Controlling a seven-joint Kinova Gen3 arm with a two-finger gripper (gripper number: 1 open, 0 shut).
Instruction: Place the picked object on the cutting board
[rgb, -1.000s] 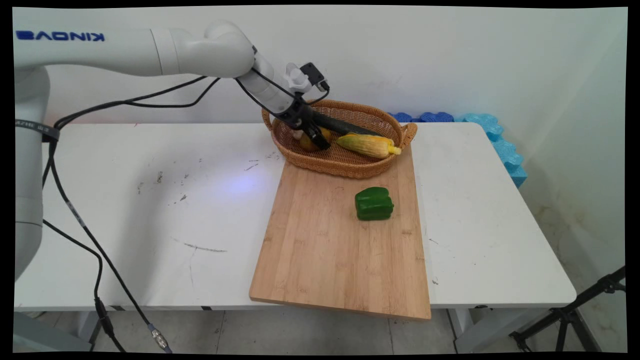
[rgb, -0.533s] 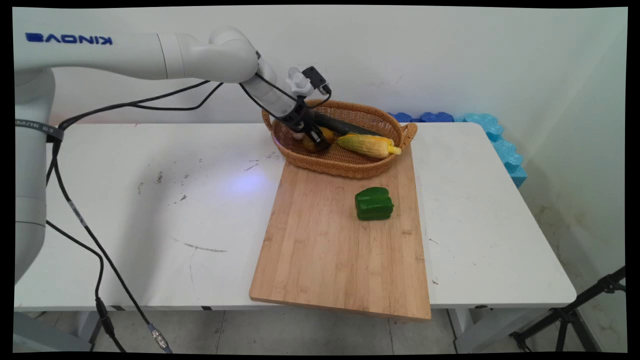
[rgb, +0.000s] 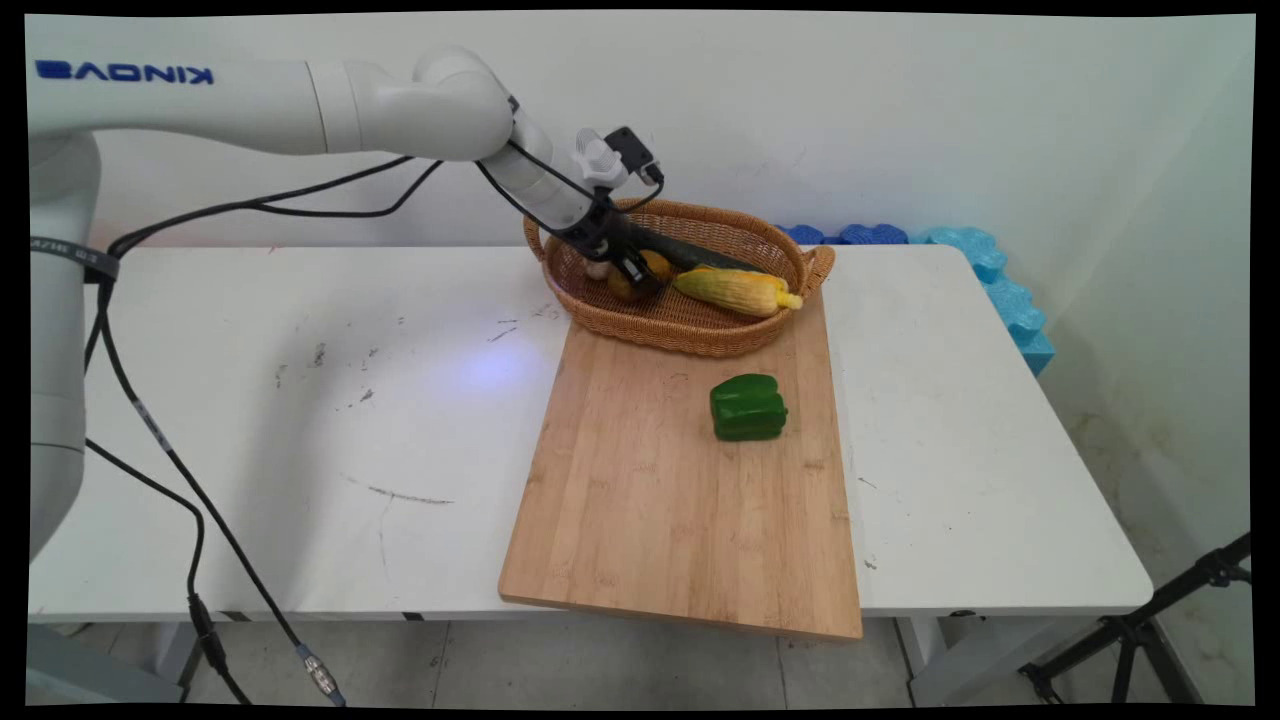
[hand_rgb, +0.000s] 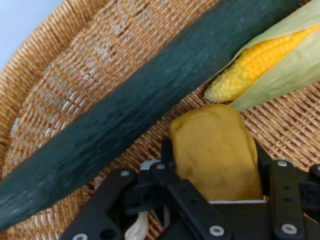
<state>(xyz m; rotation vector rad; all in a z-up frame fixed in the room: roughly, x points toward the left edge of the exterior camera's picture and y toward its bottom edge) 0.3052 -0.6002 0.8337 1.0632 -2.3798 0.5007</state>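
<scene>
Since a second ago my gripper (hand_rgb: 215, 197) dipped slightly in the basket (rgb: 700, 335); fingers clamp the yellow-brown piece (hand_rgb: 215, 152), cucumber (hand_rgb: 130, 115) at its 10 o'clock. Not lifted yet.

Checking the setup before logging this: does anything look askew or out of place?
The cutting board lies skewed on the table and its near edge overhangs the table's front. The basket rests partly on its far end. Nothing looks spilled or damaged.

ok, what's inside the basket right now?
In the basket: a dark cucumber, a corn cob in its husk, and a yellow-brown item between the gripper jaws. The gripper covers that item's lower part and the basket floor beneath.
</scene>
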